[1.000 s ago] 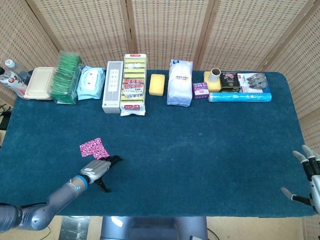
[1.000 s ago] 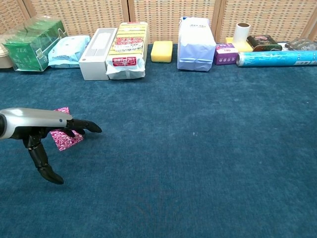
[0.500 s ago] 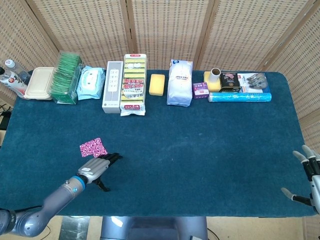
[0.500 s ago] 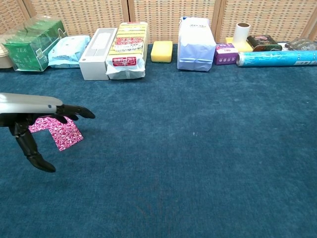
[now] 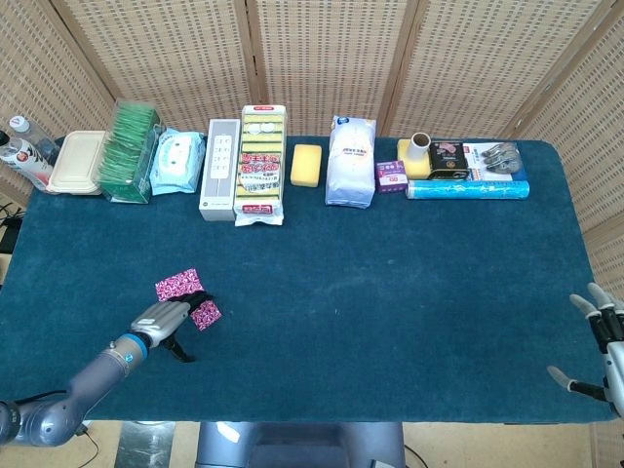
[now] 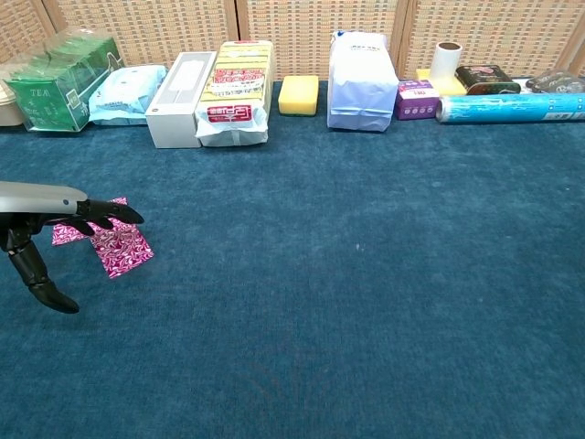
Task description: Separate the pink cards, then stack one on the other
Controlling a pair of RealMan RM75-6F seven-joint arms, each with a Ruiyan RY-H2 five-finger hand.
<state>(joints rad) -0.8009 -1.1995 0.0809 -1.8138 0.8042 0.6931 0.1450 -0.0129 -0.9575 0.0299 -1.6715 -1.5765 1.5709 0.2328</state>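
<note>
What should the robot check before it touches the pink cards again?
1. Both pink cards seen: ok. The far pink card and the near pink card show on the blue table.
2. Cards separated: cannot tell; in the chest view they seem to meet at a corner.
3. Left hand free: ok, its fingers are spread above the cards, holding nothing.
4. Right hand out of the way: ok, open at the table's far right edge.
5. Space around the cards: ok, the white box and the other packages stand along the back edge.
</note>
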